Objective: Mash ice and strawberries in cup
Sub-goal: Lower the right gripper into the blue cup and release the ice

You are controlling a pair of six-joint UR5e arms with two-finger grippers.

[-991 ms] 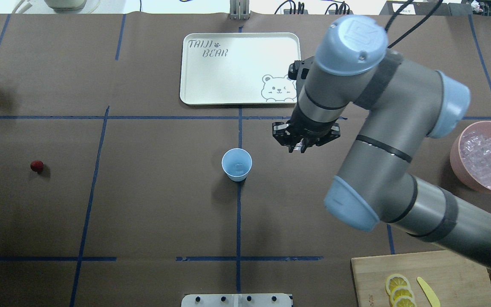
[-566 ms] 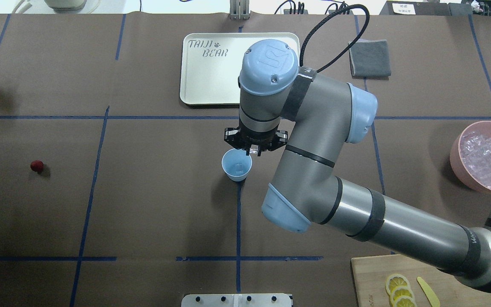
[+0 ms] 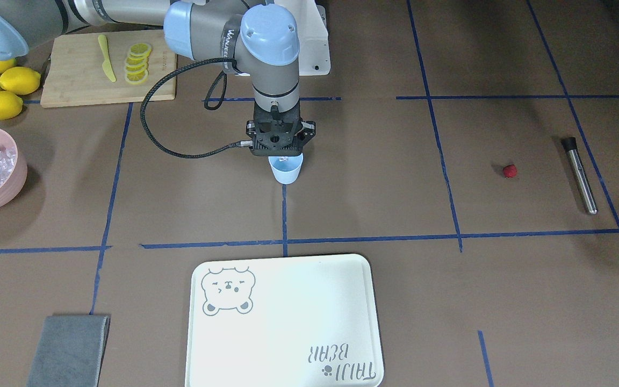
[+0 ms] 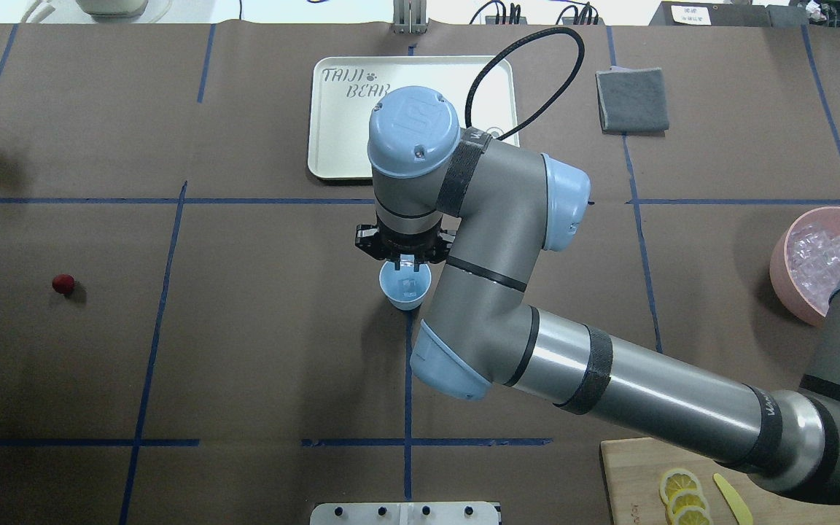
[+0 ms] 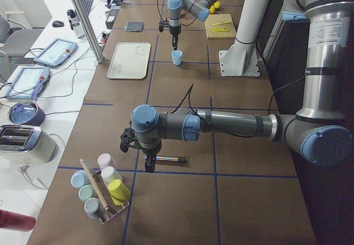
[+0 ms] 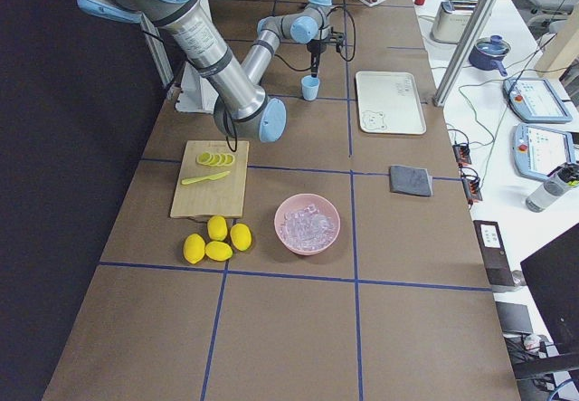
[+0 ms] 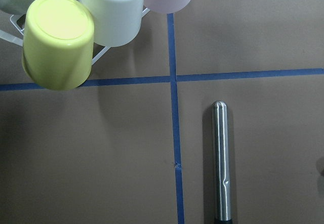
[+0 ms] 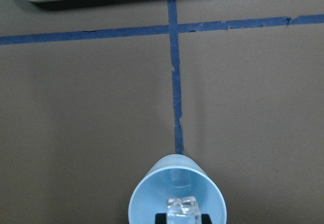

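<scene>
Pale-blue plastic sits directly under the right claw (image 3: pixel 285 156) in the view from across the desk (image 3: pixel 449 301). The cup (image 3: pixel 286 173) stands upright on a taped line, and the claw, pointing straight down from a vertical wrist, is clamped on one ice cube (image 3: pixel 283 159) just above the rim. The strawberry (image 3: pixel 510 171) lies well off to the claw's side, near a steel rod (image 3: pixel 580 177). The pink bowl (image 3: pixel 13 185) of ice sits well off on the claw's opposite side.

From overhead, the right arm reaches in bent at the elbow, its wrist stacked over the cup's far rim. The cube shows between the fingertips, above the mouth.

From the desk's left end, the left claw (image 5: pixel 149 165) hangs just over the rod; whether it is apart or together cannot be told. From the right end, the right arm stretches long toward the cup.

The left wrist camera shows the rod lying below that claw, near spare cups (image 7: pixel 56 42) in a rack; no fingers appear.

The right wrist camera shows the cube pinched over the open cup, where a faint glassy shape seems to rest on the floor.

The step in hand looks like loading ice. The next move calls for the claw to part so that the cube drops inside. The strawberry is not yet in the cup, and mashing has not begun.
</scene>
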